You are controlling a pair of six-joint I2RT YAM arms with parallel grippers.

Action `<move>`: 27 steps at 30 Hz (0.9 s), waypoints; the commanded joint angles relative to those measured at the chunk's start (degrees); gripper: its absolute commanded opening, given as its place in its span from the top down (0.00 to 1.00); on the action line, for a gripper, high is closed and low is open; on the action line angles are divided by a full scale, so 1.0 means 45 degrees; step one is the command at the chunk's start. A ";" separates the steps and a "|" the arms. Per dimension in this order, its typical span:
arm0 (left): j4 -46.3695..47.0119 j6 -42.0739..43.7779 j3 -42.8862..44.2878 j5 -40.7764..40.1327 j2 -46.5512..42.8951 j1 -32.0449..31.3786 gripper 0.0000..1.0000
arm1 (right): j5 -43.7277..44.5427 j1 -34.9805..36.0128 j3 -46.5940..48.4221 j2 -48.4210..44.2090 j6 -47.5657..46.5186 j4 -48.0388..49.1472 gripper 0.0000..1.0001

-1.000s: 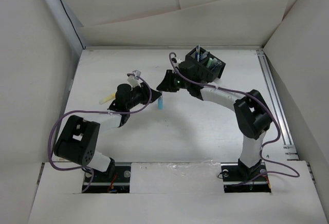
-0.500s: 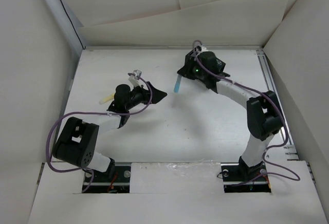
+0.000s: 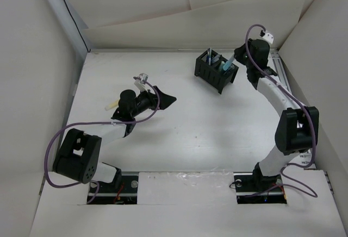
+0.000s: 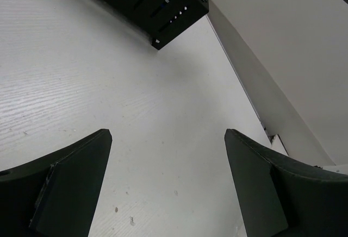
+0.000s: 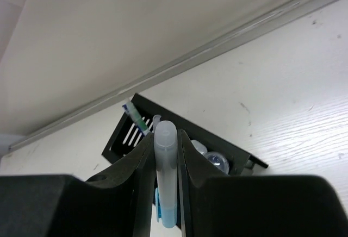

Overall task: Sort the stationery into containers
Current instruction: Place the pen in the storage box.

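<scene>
White paper panels (image 3: 190, 14) wall in the white wood-grain table (image 3: 206, 139). At its far side stands the black slotted box organiser (image 3: 209, 75). The right arm's fingers (image 5: 142, 177) pinch a stubby light-blue marker (image 5: 165, 161) just above it, seemingly over an already occupied compartment. Released off-centre, the marker could catch the rim and tip out. The left arm's fingers (image 4: 70, 188) stand spread, holding nothing. A pale yellow marker (image 3: 111, 105) lies beside that arm.

The jaws pinch a light-blue marker (image 5: 165, 172) just above a black organiser (image 5: 113, 147) on the bench (image 5: 293, 112).
</scene>
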 commanded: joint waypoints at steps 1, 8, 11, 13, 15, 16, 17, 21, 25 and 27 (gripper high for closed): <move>0.0397 -0.0032 -0.0049 0.0303 -0.0363 -0.0042 0.17 | 0.1981 0.0191 0.0982 0.0119 -0.1008 0.0580 1.00; 0.0280 -0.0150 -0.0049 0.0186 -0.0246 -0.0042 0.17 | 0.3172 0.0814 0.1979 0.1153 -0.2921 0.1107 1.00; 0.0280 -0.0150 -0.0049 0.0186 -0.0129 -0.0042 0.17 | 0.3720 0.1282 0.2215 0.1739 -0.3742 0.1108 1.00; 0.0280 -0.0150 -0.0049 0.0186 -0.0129 -0.0042 0.17 | 0.3993 0.1518 0.2216 0.2051 -0.4016 0.1108 1.00; 0.0280 -0.0150 -0.0049 0.0186 -0.0129 -0.0042 0.17 | 0.3995 0.1695 0.2216 0.2325 -0.4017 0.1224 1.00; 0.0280 -0.0150 -0.0049 0.0186 -0.0013 -0.0042 0.17 | 0.4207 0.1869 0.2216 0.2327 -0.4172 0.1225 1.00; 0.0280 -0.0150 -0.0049 0.0186 -0.0012 -0.0042 0.17 | 0.4441 0.1870 0.2216 0.2481 -0.4289 0.1360 1.00; 0.0280 -0.0150 -0.0049 0.0186 -0.0012 -0.0042 0.17 | 0.5396 0.2396 0.1944 0.2600 -0.4408 0.1516 1.00; 0.0280 -0.0150 -0.0049 0.0069 -0.0012 -0.0042 0.17 | 0.6667 0.2807 0.1163 0.2600 -0.4408 0.2161 0.97; 0.0280 -0.0266 -0.0049 -0.0067 -0.0012 -0.0042 0.17 | 0.7351 0.2963 0.0674 0.2444 -0.4408 0.2727 0.96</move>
